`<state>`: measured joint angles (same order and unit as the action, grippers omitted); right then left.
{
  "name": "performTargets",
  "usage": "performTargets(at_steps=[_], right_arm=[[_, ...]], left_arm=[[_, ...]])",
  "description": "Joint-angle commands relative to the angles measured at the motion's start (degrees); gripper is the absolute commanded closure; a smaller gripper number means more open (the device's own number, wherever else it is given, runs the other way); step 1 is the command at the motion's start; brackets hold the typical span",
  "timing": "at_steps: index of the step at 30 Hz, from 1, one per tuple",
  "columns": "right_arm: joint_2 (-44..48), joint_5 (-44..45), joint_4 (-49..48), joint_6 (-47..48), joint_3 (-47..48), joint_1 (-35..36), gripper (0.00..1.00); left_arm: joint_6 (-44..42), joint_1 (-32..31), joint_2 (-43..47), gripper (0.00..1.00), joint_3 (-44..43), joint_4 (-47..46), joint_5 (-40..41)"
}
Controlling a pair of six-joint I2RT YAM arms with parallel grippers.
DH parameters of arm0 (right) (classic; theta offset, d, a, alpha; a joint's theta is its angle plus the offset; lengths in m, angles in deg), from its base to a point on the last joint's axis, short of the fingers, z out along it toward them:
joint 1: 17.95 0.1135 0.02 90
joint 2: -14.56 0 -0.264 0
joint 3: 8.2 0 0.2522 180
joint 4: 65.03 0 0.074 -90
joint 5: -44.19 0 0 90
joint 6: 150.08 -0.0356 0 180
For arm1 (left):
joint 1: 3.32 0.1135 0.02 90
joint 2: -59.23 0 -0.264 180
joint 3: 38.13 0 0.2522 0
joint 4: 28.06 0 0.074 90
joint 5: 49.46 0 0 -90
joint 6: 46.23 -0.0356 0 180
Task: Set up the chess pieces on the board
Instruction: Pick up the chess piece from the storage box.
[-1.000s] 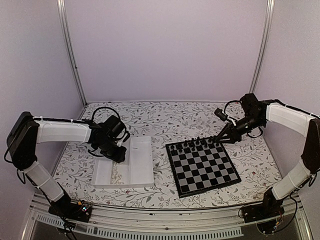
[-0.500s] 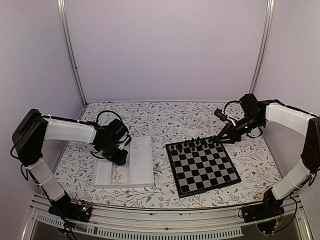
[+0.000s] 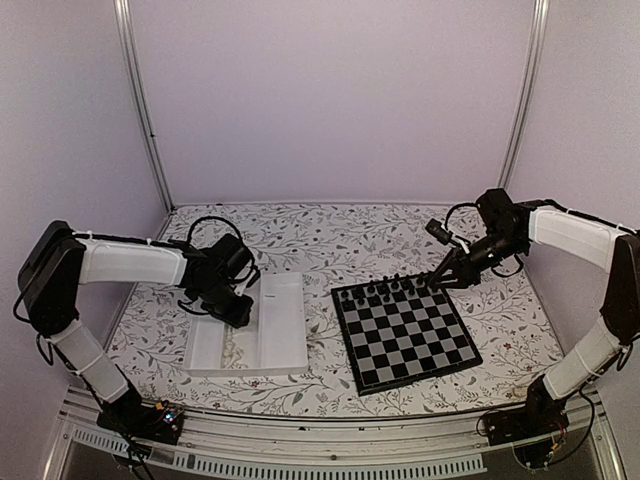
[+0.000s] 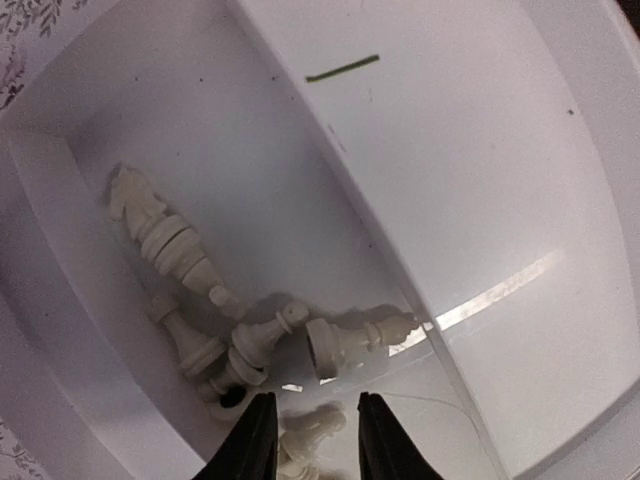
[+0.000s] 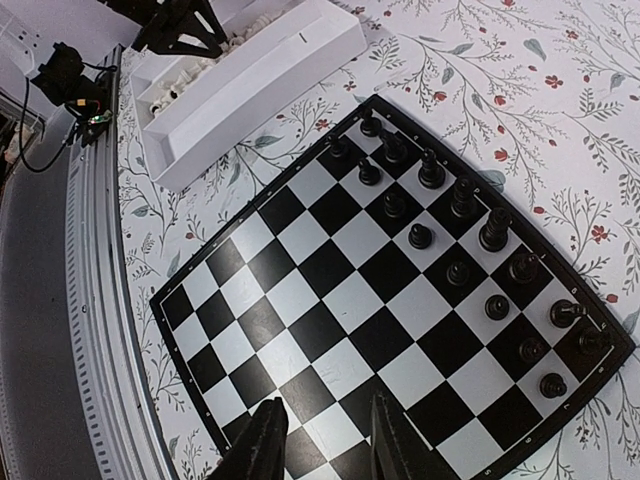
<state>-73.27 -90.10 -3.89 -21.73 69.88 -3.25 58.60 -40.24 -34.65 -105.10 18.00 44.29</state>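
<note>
The board is a small square with black and pale checks and a black border; it lies flat on the flowered table, at about 4 o'clock from the table's middle. The black chess pieces stand upright in two rows along its 12 o'clock edge. The cream chess pieces lie tumbled in a heap in the middle compartment of the white tray, which is at 8 o'clock. The left gripper hangs over this heap, partly open; one cream piece lies between its tips and is not clamped. The right gripper is partly open and holds nothing, near the board's 1 o'clock corner.
</note>
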Motion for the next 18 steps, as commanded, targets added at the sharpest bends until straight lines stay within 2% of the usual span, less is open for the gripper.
performTargets(at_steps=[1, 5, 18], right_arm=[[-0.2, -1.1, 0.0, -0.2, 0.2, 0.5, 0.69], [0.1, -1.3, -0.1, 0.0, -0.2, 0.6, 0.69], [1.3, -1.1, -0.4, 0.3, -1.6, 0.7, 0.69]], left_arm=[[-3.1, 1.1, 2.5, 0.66, -2.4, 0.5, 0.7], [-7.2, 1.9, 0.0, 0.64, -3.8, -0.3, -2.5], [-16.8, 3.9, -4.3, 0.67, -7.0, 1.8, -7.0]])
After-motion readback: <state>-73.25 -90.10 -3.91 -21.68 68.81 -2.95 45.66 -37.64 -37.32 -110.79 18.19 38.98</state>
